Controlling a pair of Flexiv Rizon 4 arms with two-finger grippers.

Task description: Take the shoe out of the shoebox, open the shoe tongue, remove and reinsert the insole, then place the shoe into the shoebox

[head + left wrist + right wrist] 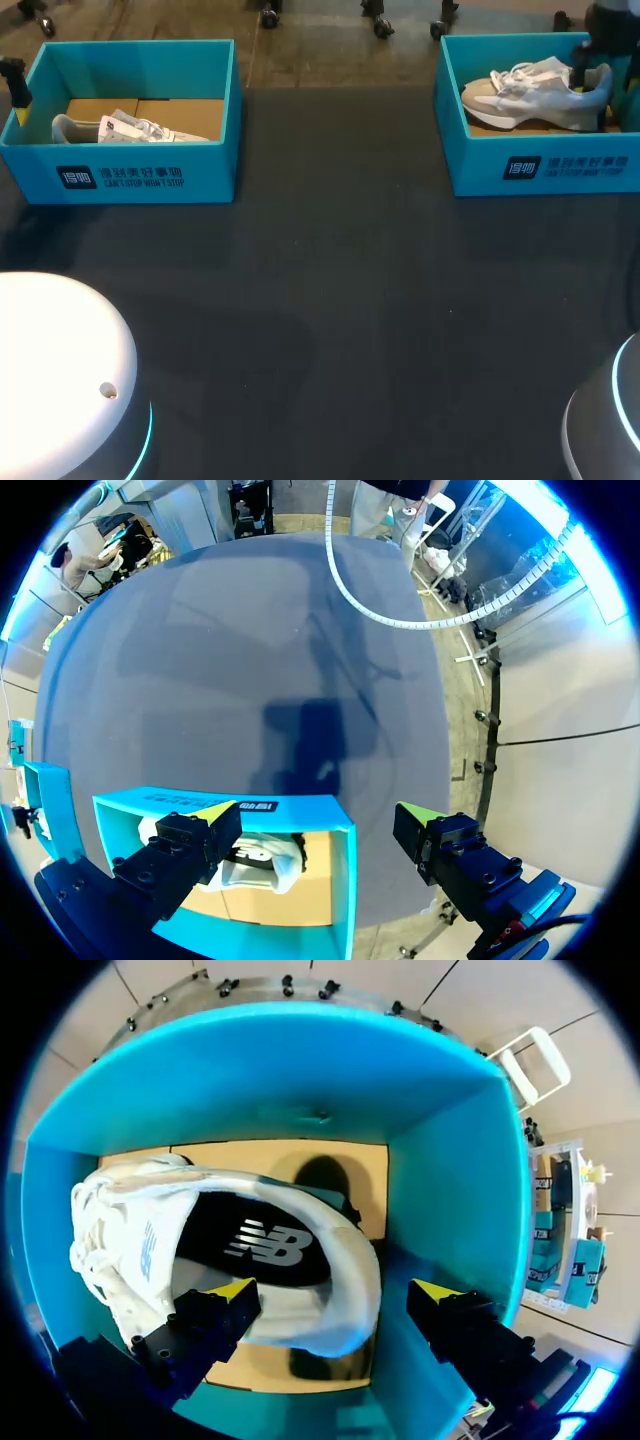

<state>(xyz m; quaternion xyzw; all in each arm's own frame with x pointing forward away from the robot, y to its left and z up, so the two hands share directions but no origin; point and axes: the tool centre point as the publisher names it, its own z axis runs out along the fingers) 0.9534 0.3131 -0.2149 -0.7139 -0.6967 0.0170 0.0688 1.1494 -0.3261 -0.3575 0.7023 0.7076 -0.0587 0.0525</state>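
Left end effector (318,813) spread at left shoebox (120,175), one shoe (130,128); right end effector (335,1290) spread over right shoebox (450,1180), second shoe (310,1312).

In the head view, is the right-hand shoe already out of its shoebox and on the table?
No, the shoe sits upright inside the right shoebox, within its teal walls.

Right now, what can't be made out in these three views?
1. Right wrist view: whether one finger of the right claw touches the right shoe; the finger covers the spot.
2. Left wrist view: part of the left shoe, behind the left claw.
3. Head view: whether either claw is open; the picture's edges cut them off.
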